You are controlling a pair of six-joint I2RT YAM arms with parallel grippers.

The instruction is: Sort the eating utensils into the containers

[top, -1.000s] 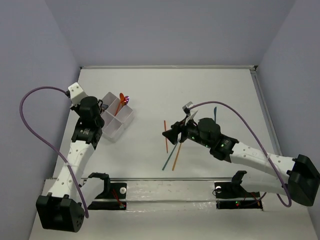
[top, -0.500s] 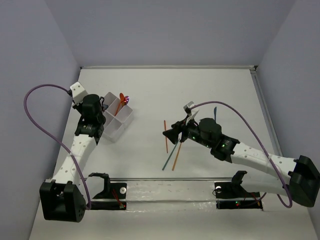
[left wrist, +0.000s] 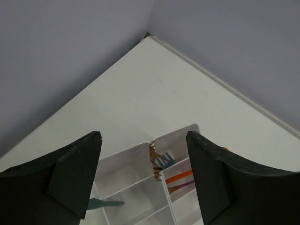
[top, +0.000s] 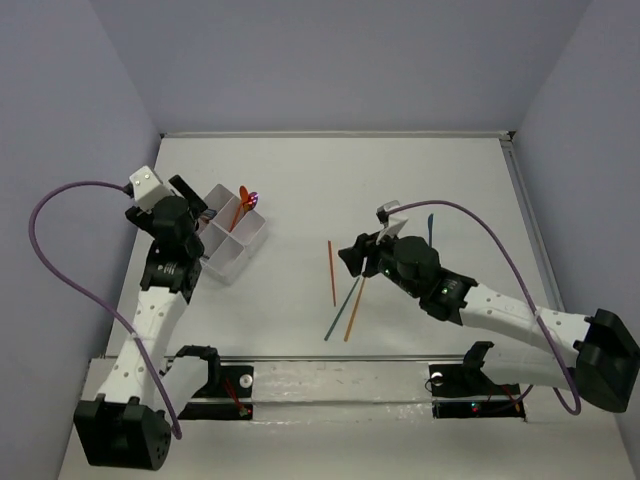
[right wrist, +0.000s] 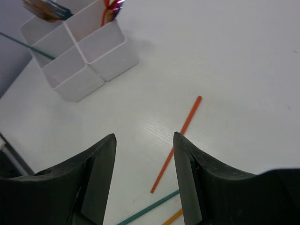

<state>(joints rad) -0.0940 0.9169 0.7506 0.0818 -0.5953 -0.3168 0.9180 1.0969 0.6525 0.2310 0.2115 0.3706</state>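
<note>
Your left jaws are released and empty, near the tray [left wrist: 123,160], whose lower part is cut off. Copper fork tines [left wrist: 154,151], I think, show in one compartment. Right jaws, released too, hang over the red stick [right wrist: 190,116] on the counter [right wrist: 225,47].

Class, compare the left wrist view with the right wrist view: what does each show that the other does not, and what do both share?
Only the left wrist view shows the white table's corner meeting the purple-grey walls. Only the right wrist view shows three thin sticks loose on the table: the red stick, teal stick and orange stick. Both show the translucent whitish divided plastic tray holding utensils, and each shows its own open black hand: left hand, right hand.
</note>
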